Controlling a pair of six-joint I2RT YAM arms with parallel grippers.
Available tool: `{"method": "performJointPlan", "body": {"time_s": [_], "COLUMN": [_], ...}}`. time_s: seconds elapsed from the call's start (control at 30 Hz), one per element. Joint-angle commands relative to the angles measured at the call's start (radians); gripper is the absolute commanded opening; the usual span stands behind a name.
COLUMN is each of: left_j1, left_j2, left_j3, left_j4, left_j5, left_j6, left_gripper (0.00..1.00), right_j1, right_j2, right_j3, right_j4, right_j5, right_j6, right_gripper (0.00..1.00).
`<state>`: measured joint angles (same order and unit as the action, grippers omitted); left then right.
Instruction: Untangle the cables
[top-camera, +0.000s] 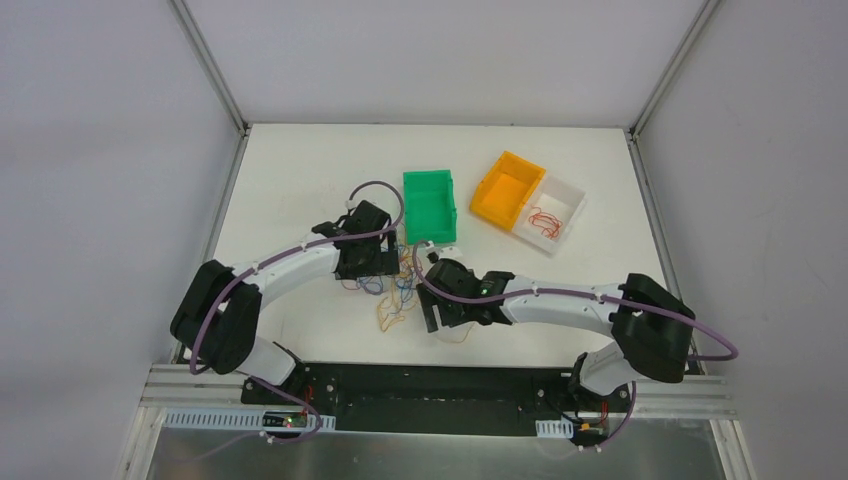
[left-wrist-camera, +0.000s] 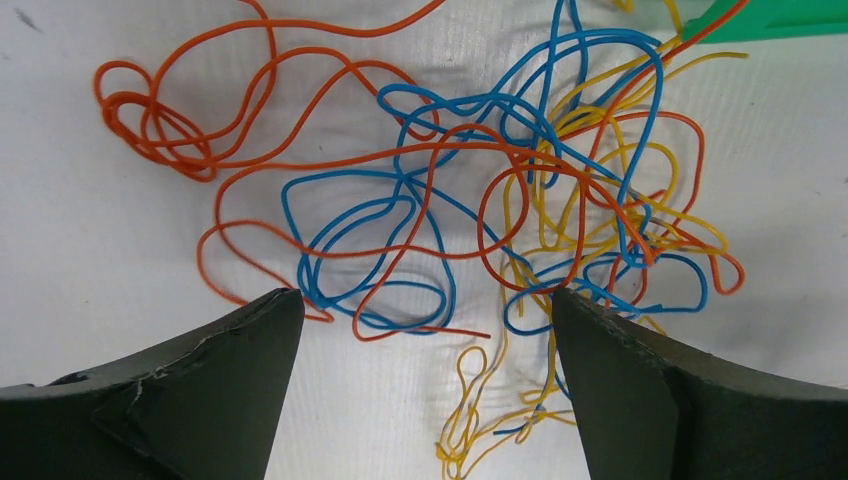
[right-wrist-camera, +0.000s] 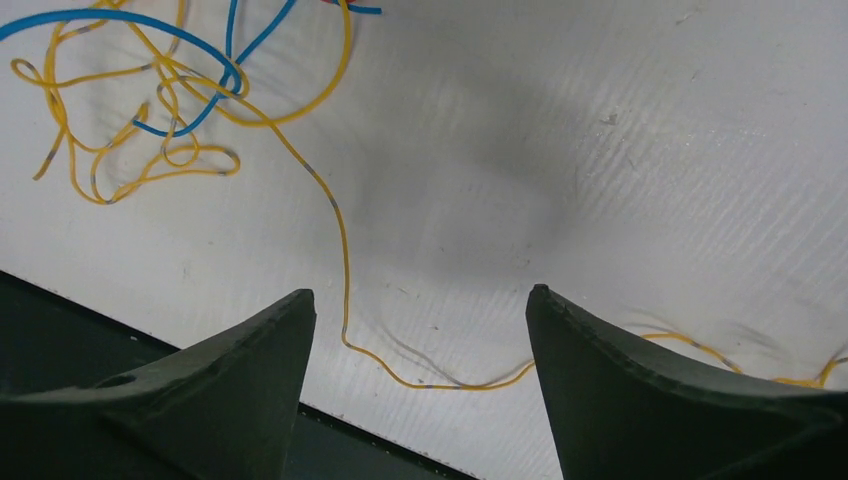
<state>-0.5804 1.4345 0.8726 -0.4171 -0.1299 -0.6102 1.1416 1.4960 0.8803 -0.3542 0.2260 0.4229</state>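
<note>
- Many cables (left-wrist-camera: 480, 200) tangled in a heap, just near side of green bin (top-camera: 430, 205).
- L gripper (left-wrist-camera: 425, 300) over heap, fingers spread, empty.
- R gripper (right-wrist-camera: 420, 295) beside heap, fingers apart, yellow strand (right-wrist-camera: 345, 260) lying between.

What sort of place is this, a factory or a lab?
Probably a robotics lab test cell: a white table enclosed by plain panels, a left arm and right arm bolted at its near edge, and a green bin and orange bin beside a tangle of cables.

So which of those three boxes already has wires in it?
The white box, rightmost, holds thin red wires; the orange box and green box look empty.
</note>
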Motion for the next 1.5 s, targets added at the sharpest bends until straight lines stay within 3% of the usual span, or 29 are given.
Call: {"method": "performJointPlan", "body": {"time_s": [0.0,0.17,0.23,0.53,0.73,1.17,1.47], "left_j1": [0.009,0.008,0.008,0.008,0.008,0.051,0.096], "left_j2": [0.061,0.061,0.057,0.059,0.050,-0.017,-0.003], "left_j3": [0.041,0.026,0.021,-0.018,-0.035,-0.079,-0.069], "left_j4": [0.038,0.057,0.062,0.095,0.100,0.101,0.106], "left_j5": [0.018,-0.011,-0.023,-0.111,-0.108,-0.055,-0.005], "left_j6": [-0.014,-0.029,-0.029,-0.067,-0.072,-0.060,-0.029], "left_gripper": [0.99,0.99,0.98,0.95,0.94,0.95,0.95], "right_j1": [0.005,0.004,-0.001,-0.070,-0.172,-0.323,-0.400], "right_j2": [0.029,-0.014,-0.058,-0.374,-0.558,-0.772,-0.788], "right_j3": [-0.016,-0.065,-0.088,-0.202,-0.240,-0.154,-0.049], "right_j4": [0.072,0.065,0.060,0.030,-0.002,-0.215,-0.269], "right_j5": [0.036,0.116,0.158,0.265,0.248,0.261,0.308], "right_j6": [-0.007,0.010,0.025,0.105,0.109,0.058,-0.001], "right_gripper": [0.74,0.13,0.00,0.00,0.00,0.00,0.00]}}
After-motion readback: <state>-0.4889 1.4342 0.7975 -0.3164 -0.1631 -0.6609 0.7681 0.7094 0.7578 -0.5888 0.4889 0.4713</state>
